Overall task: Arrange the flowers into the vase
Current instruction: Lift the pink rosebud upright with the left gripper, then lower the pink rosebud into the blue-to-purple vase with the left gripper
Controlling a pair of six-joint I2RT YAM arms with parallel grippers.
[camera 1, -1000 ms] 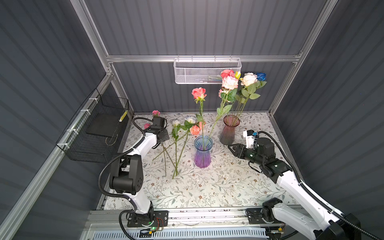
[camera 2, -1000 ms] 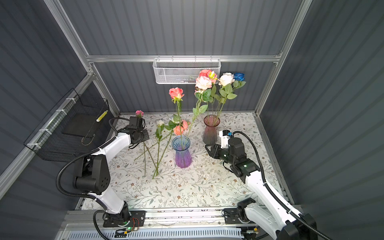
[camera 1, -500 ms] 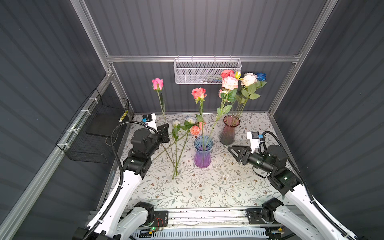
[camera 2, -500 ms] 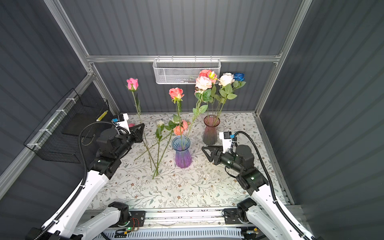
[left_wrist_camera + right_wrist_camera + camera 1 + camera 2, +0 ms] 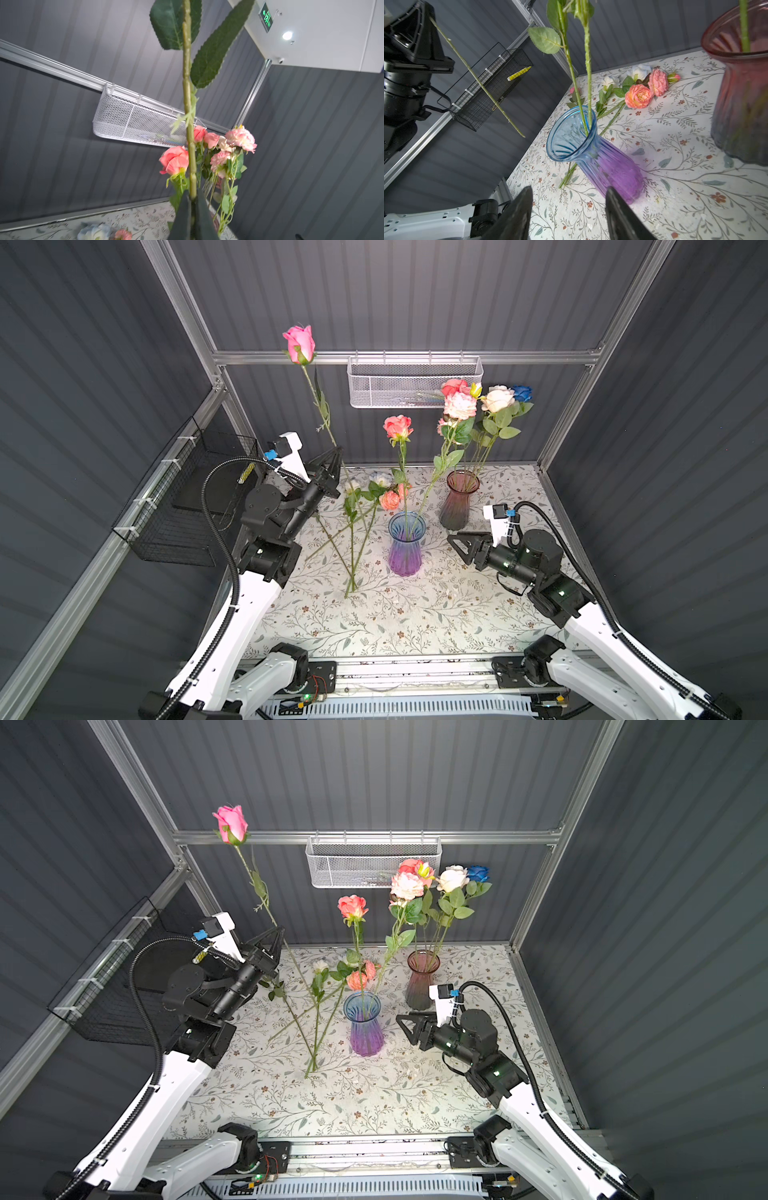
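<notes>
The left tool (image 5: 337,454) is clamped shut on the stem of a pink rose (image 5: 300,344), holding it tilted high over the left side of the flower-patterned bench (image 5: 415,614). The right tool (image 5: 451,540), jaws parted and empty, hovers just beside the blue-and-purple vase (image 5: 405,547), which holds two stems. Behind it, a red vase (image 5: 459,502) carries pink, cream and blue roses. Several loose roses (image 5: 365,506) lie on the bench, left of the blue-and-purple vase.

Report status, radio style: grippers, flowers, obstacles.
Left gripper shut on pink rose, held high. Right gripper open, empty, near blue vase. Two stems already inside; loose roses on table beside it.
</notes>
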